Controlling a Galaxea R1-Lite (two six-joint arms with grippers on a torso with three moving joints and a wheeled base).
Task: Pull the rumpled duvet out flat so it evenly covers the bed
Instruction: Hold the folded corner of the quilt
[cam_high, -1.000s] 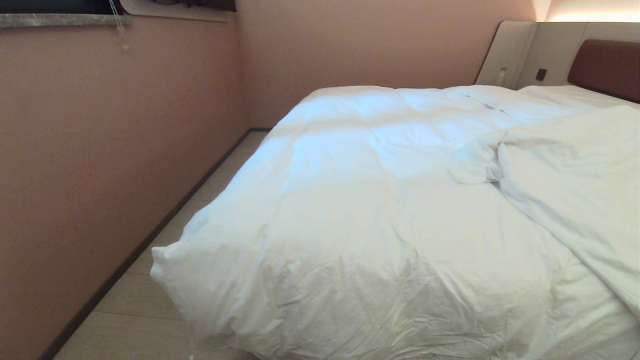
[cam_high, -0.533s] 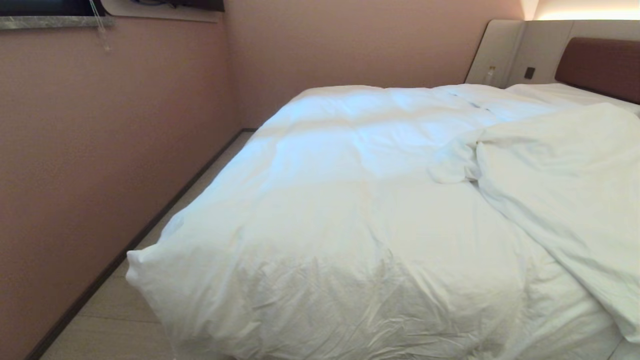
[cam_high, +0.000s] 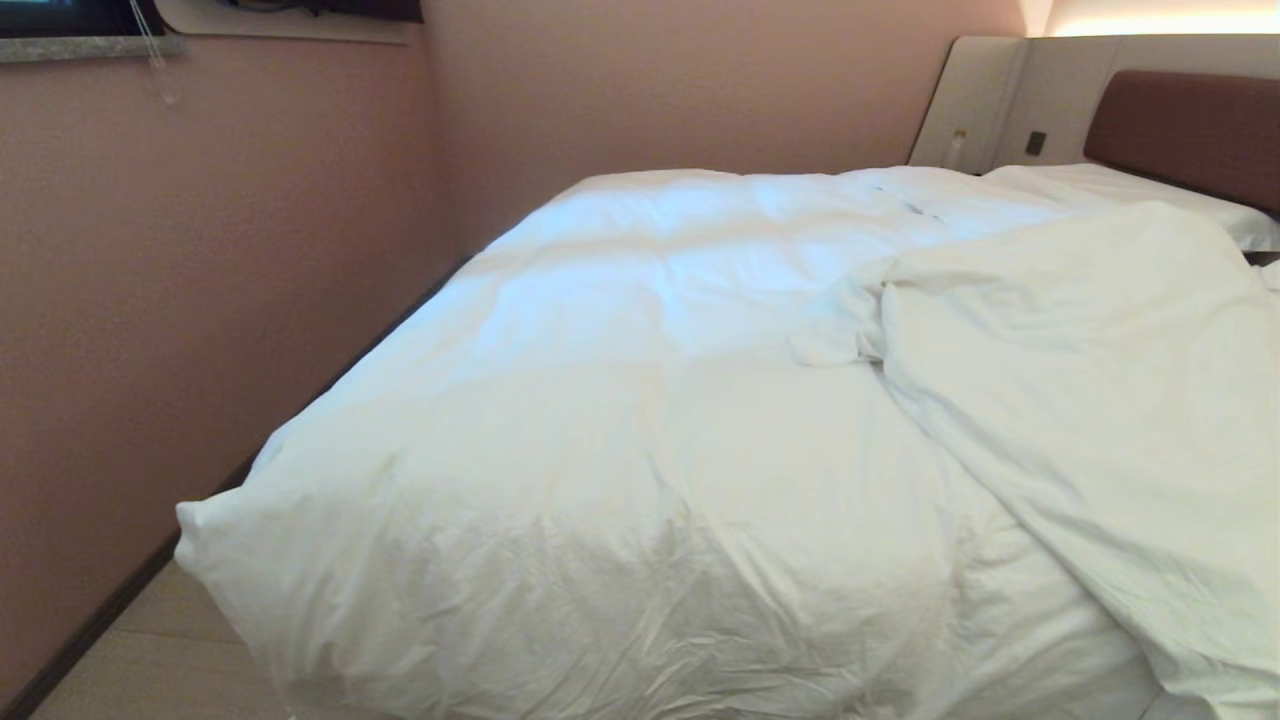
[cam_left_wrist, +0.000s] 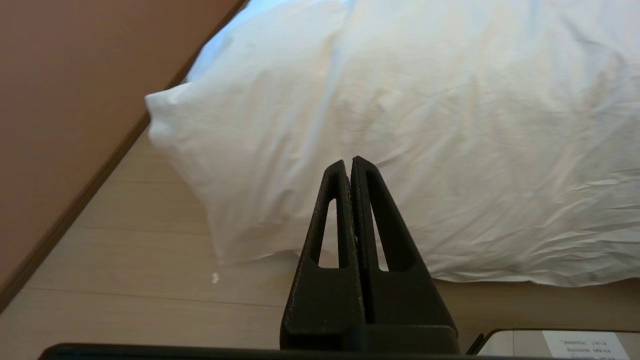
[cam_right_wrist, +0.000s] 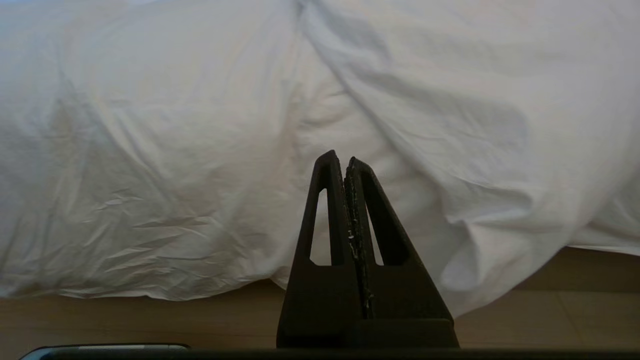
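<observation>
Lying rumpled across the bed (cam_high: 1180, 130), the duvet (cam_high: 640, 420) has its right part folded back over itself; left gripper (cam_left_wrist: 351, 165) and right gripper (cam_right_wrist: 344, 159), both clenched empty, hang before its foot edge.

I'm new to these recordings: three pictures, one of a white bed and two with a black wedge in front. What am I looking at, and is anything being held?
This is a wheeled robot with two arms. The wide picture comes from a camera on its head, looking down at the low double bed with a brown padded headboard. On the bed lies the thick, puffy white quilted duvet; its right part is folded back over itself in a rumpled heap, and a corner sticks out near the pink wall.

The other two pictures come from cameras on the wrists. Each black wedge is a gripper seen from behind: the left gripper and the right gripper. Both are shut, empty and short of the duvet's hanging edge, above the pale wooden floor. Neither arm shows in the head picture.
</observation>
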